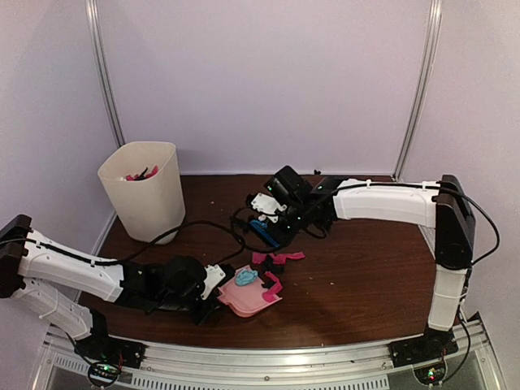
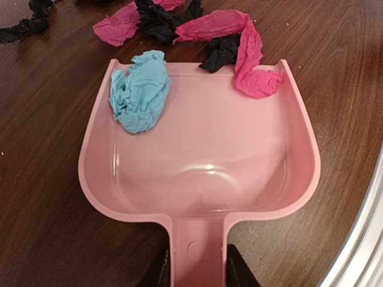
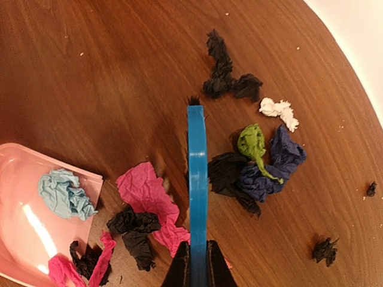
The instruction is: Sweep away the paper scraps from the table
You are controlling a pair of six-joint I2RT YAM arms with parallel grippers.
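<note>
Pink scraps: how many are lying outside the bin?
2 pink scraps: one on the table by the brush, one draped over the dustpan lip. Others may hide under black scraps.

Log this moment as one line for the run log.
left gripper: shut on pink dustpan handle | right gripper: shut on blue brush | light blue scrap: in pan | most scraps: on table

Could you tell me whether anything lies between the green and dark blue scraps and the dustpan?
Yes. The brush stands between the dustpan and both the green scrap and the dark blue scrap. A pink scrap and black scraps also lie on the table before the pan's mouth.
</note>
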